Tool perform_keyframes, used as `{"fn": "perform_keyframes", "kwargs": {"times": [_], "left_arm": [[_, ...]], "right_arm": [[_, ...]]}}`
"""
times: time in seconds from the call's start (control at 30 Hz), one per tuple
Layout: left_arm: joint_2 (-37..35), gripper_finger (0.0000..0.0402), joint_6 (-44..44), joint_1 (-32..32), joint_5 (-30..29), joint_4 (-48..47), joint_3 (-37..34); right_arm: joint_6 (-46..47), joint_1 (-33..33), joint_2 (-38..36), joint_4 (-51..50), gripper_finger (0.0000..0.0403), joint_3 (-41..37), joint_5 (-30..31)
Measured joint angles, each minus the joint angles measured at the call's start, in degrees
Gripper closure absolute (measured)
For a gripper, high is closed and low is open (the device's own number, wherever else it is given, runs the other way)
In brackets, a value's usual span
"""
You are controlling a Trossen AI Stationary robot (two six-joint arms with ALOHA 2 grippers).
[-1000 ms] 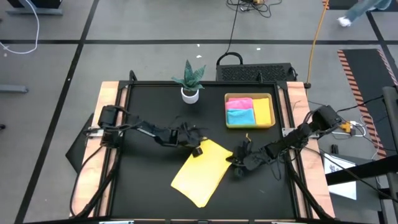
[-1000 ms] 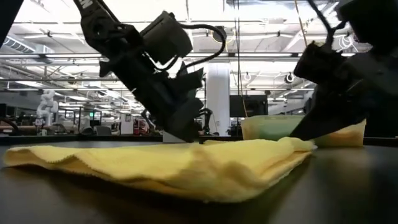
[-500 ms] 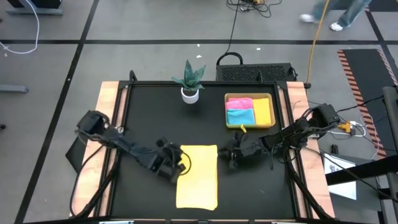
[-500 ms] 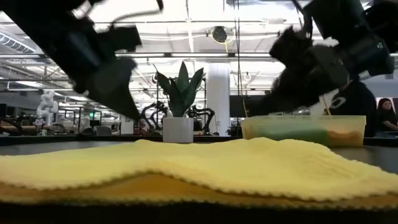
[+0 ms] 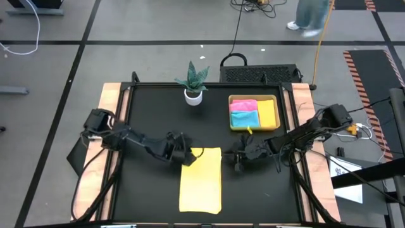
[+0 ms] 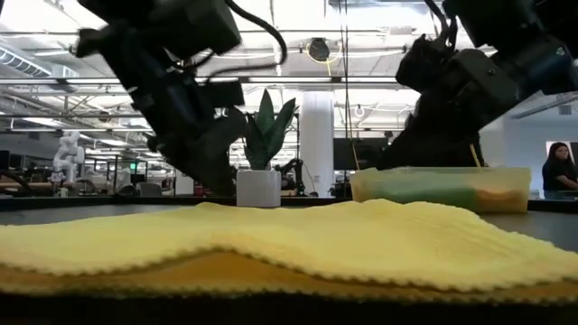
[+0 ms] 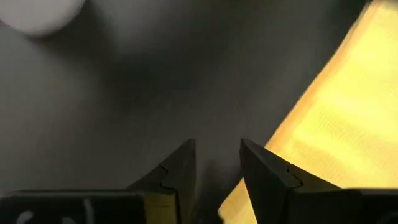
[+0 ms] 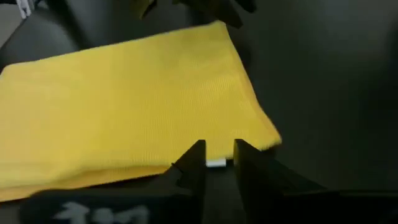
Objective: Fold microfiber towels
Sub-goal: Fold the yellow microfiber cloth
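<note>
A yellow microfiber towel (image 5: 200, 180) lies flat on the black table as a long narrow rectangle. The low view shows it doubled, one layer (image 6: 289, 239) on another. My left gripper (image 5: 187, 156) hovers open beside the towel's far left corner, with the towel's corner showing between its fingers (image 7: 217, 165). My right gripper (image 5: 233, 158) stands open just off the towel's far right corner (image 8: 219, 158), its fingers clear of the cloth. Pink, light blue and yellow-orange folded towels sit in the yellow-green tray (image 5: 276, 98).
A potted plant in a white pot (image 5: 193, 95) stands at the far middle of the table, left of the tray. The tray (image 6: 506, 176) shows behind the towel in the low view. Bare table lies to the left and right of the towel.
The yellow towel lay slanted and wide a second ago. Now it lies straight, as a narrower doubled rectangle. My left gripper went from the towel's far corner toward the near left, then back toward the far edge beside the towel. My right gripper stays near the far right corner.
</note>
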Motion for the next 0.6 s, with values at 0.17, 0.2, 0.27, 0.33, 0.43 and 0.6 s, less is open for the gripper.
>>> {"fn": "perform_keyframes", "kwargs": {"times": [0.17,0.2,0.27,0.33,0.43,0.6], "left_arm": [[0.0,0.0238,4.69,4.08,9.68,0.15,0.0],[0.0,0.023,5.32,4.27,9.93,0.14,0.0],[0.0,0.0216,6.61,4.34,10.27,0.39,-0.18],[-0.04,0.021,7.12,4.34,11.69,1.44,-1.13],[-0.18,0.0215,7.23,4.29,13.41,6.34,-4.18],[-0.93,0.0239,7.03,4.1,13.92,20.17,-11.24]], "right_arm": [[3.81,1.04,-0.24,-3.08,0.029,-0.02,0.04],[4.12,1.26,-0.06,-3.04,0.0282,-0.02,0.04],[5.37,1.55,0.38,-3.3,0.0269,-0.02,0.14],[6.51,1.72,0.38,-3.27,0.026,-0.04,0.98],[7.75,1.81,0.59,-3.16,0.0252,-0.02,3.52],[8.41,1.74,0.58,-3.09,0.0246,-0.02,4.7]]}}
